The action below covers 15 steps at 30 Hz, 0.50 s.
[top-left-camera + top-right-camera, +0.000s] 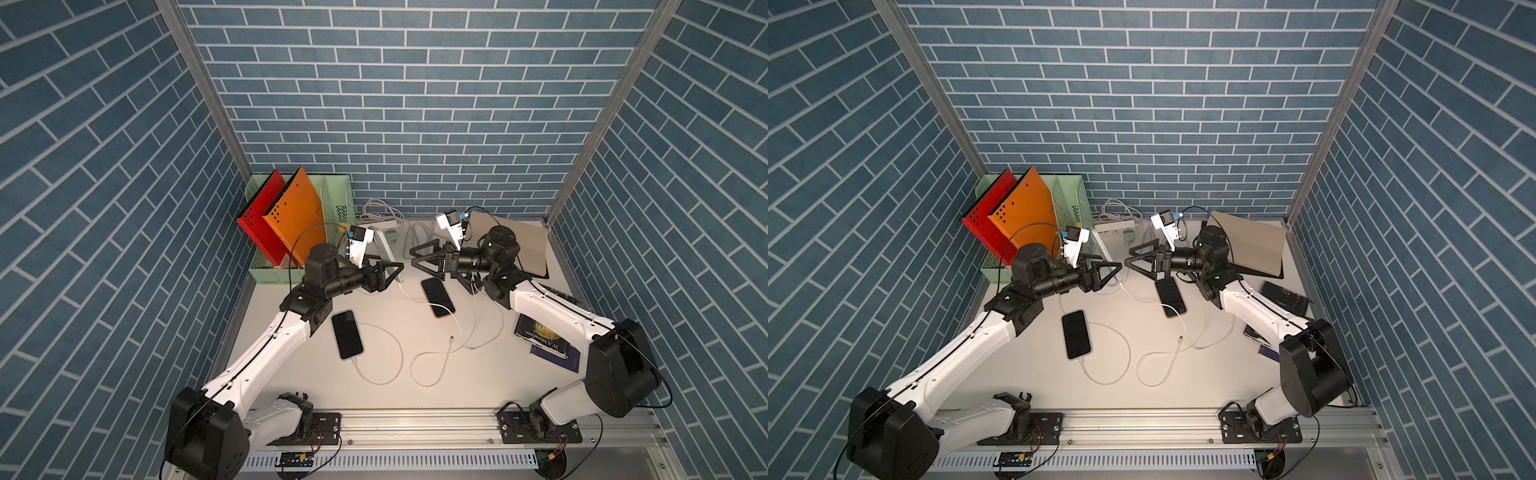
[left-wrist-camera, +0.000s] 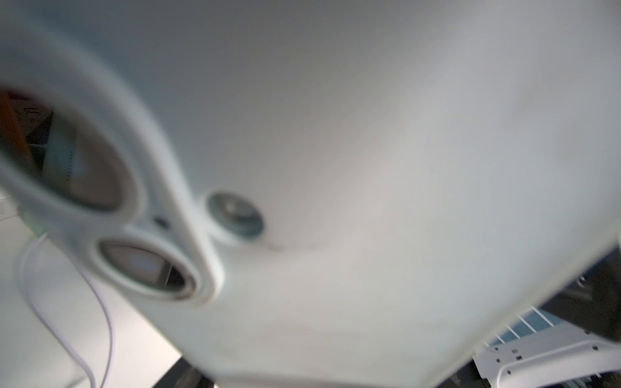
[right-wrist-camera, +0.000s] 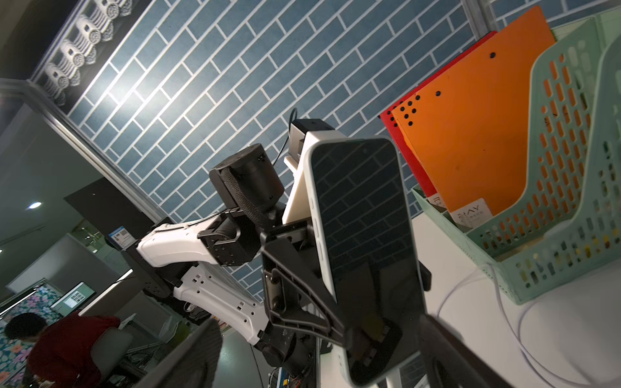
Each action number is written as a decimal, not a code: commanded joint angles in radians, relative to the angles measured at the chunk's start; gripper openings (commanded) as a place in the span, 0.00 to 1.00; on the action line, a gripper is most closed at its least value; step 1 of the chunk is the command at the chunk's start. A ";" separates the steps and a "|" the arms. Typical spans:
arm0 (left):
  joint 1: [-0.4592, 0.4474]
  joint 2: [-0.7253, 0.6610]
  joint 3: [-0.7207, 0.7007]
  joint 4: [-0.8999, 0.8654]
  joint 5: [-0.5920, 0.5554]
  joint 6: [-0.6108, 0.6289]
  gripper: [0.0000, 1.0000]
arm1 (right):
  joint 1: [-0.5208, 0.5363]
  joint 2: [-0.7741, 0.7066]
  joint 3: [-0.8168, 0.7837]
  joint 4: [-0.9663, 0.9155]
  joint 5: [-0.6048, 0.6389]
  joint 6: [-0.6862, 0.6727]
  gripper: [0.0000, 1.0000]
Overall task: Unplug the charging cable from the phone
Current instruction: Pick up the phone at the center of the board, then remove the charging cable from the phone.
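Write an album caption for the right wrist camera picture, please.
Black jaws of the left arm grip a pale-cased, dark-screened phone near an orange folder in a mint-green plastic rack.

left wrist view, nothing but blur: the phone fills it as a soft white back, lenses smeared, its edges running off the frame. in both top views the left gripper covers most of that phone, only a pale edge showing, and its port end is too small to tell. the right arm hides part of the book.
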State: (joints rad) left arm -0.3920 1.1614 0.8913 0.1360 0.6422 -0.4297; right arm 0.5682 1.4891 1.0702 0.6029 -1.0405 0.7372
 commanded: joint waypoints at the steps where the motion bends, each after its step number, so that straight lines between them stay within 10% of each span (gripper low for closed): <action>1: 0.011 -0.028 0.000 0.045 -0.111 -0.029 0.00 | -0.001 -0.045 0.012 -0.257 0.141 -0.215 0.89; 15: 0.013 -0.007 0.033 -0.045 -0.216 -0.072 0.00 | 0.103 -0.046 -0.028 -0.423 0.395 -0.506 0.63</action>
State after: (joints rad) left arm -0.3840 1.1606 0.8917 0.0616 0.4362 -0.5003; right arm 0.6418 1.4448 1.0588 0.2123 -0.6926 0.3439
